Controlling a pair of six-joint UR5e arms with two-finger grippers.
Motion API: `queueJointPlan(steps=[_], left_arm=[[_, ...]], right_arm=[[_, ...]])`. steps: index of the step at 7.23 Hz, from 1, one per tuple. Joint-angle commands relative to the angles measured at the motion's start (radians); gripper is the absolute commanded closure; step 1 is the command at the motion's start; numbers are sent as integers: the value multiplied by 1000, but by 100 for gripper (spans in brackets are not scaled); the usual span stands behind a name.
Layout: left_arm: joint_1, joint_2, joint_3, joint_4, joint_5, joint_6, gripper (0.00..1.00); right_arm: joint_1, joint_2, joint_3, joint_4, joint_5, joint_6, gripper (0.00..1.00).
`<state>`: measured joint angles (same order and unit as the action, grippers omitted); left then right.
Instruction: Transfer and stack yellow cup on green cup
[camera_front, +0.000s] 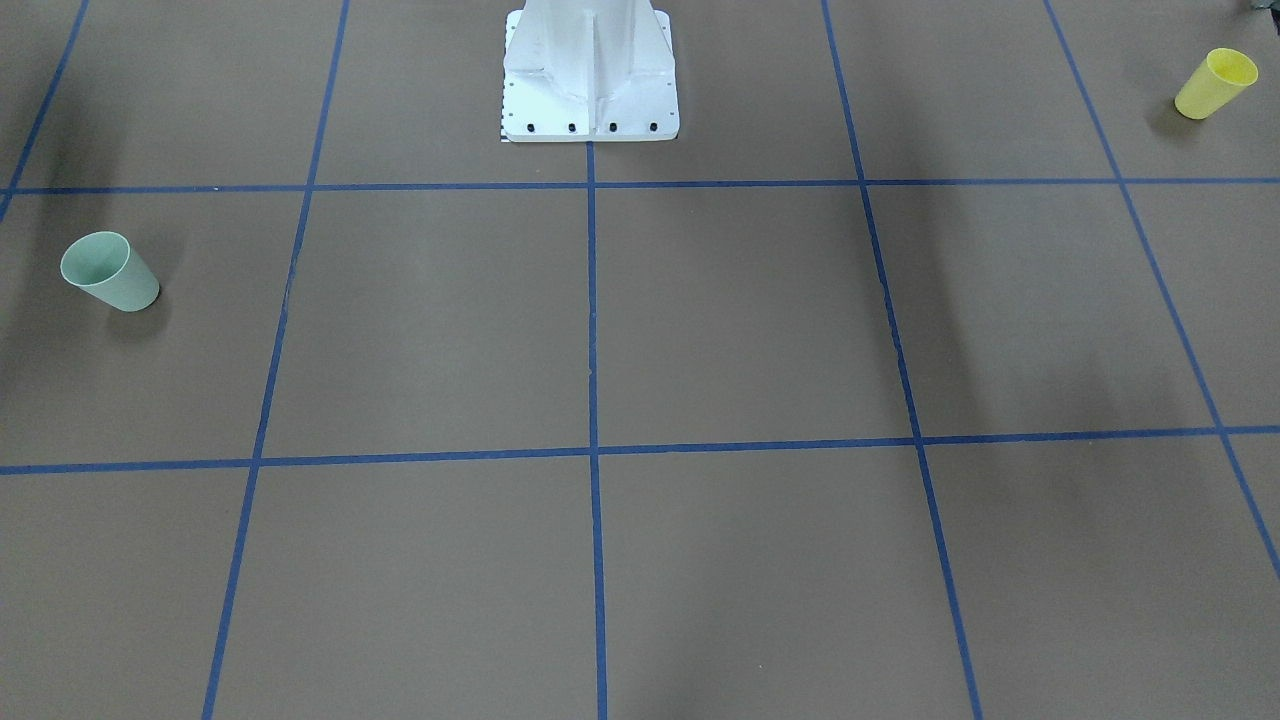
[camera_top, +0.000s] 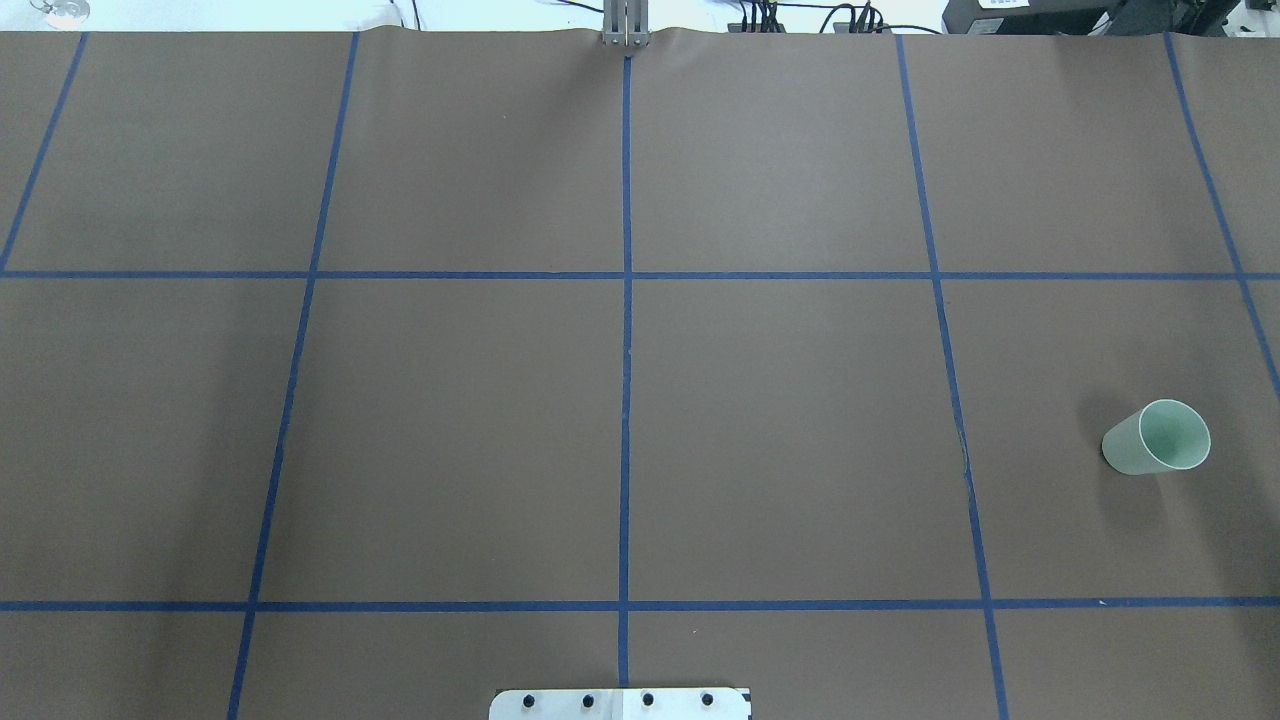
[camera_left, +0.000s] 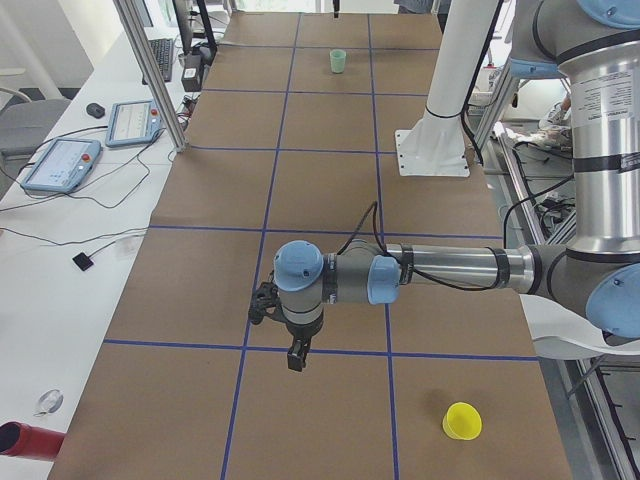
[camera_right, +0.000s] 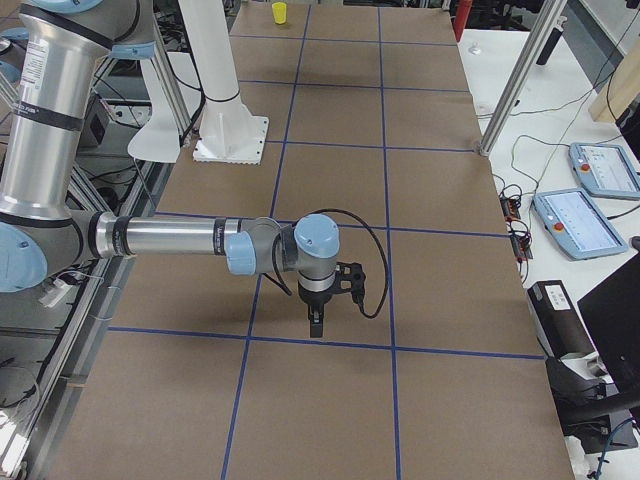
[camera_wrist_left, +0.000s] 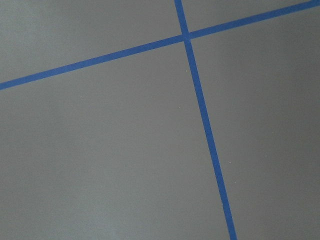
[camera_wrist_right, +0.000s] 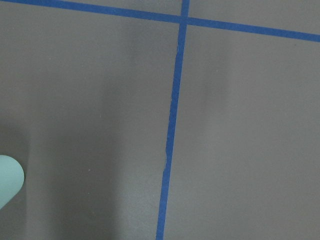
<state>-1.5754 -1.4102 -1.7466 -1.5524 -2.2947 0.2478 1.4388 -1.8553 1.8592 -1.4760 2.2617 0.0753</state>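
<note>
1. Yellow cup (camera_front: 1215, 85) stands upright, mouth up, at the far end of the table (camera_front: 700, 330) on the robot's left. It falls outside the overhead view.
2. Green cup (camera_front: 108, 272) stands upright, mouth up, at the opposite end on the robot's right. The two cups are well apart, with only blue tape lines between them.
3. Left gripper (camera_left: 296, 358) hangs over a tape line, fingers down, well apart from the yellow cup and holding nothing. It shows only in the side view, so I cannot tell whether the jaws are spread or pressed together.
4. Right gripper (camera_right: 316, 328) is posed likewise over bare table, holding nothing. I cannot tell its jaw state either.
5. Risk on approach: the yellow cup looks light, so a finger clipping its rim would likely tip it or send it rolling.
6. Risk in the grip: the wall is smooth and tapered, so a pinch low on the side could squeeze the cup upward and out.
7. Risk in transit: the span looks too long for one arm. A hand-over mid-table could drop the cup if one gripper lets go before the other has hold.
8. Risk at stacking: an off-centre descent would catch the green rim and topple that cup. A tilted release would leave the yellow cup cocked, not nested.
</note>
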Motion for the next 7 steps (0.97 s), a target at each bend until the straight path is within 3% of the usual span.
queueJointPlan(steps=[1, 4, 7], left_arm=[[0, 2, -1, -2, -2, 5, 0], [2, -3, -11, -53, 0, 1, 0], [0, -13, -10, -304, 8, -4, 0]], right_arm=[[0, -1, -5, 0, -1, 0, 0], [0, 2, -3, 14, 4, 0, 0], [0, 7, 2, 48, 9, 0, 0]])
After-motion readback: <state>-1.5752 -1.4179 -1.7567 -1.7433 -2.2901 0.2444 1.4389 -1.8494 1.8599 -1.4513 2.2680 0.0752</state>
